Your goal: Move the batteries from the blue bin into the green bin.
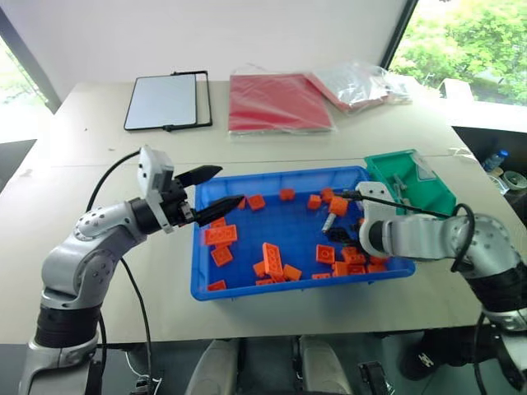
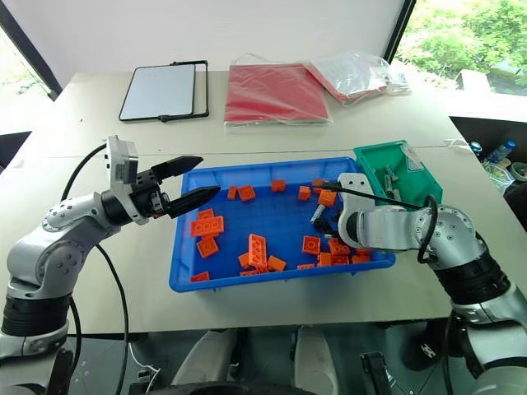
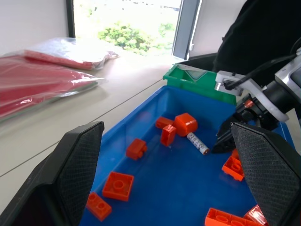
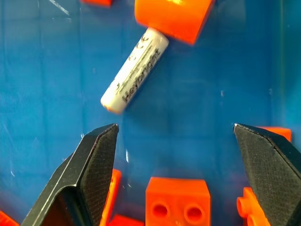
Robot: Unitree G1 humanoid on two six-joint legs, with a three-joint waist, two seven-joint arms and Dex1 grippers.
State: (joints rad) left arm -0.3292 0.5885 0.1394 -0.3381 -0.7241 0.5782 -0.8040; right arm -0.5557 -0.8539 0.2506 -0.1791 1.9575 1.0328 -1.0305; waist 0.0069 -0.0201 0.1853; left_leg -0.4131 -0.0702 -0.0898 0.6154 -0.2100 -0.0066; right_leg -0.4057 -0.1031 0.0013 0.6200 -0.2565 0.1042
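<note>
Right claw [image 4: 174,141] was released, a white cylindrical battery [image 4: 134,70] lying just ahead of its tips on the shallow blue plastic bin [image 1: 272,290]. Left claw [image 1: 221,188] hung released. Some batteries appeared already in the small green plastic bin [image 1: 428,193]; this one remained.

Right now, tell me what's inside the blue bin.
The blue bin holds scattered orange bricks and one battery lying against a brick. The open right gripper hangs over it. The right arm hides part of the bin's floor.
</note>
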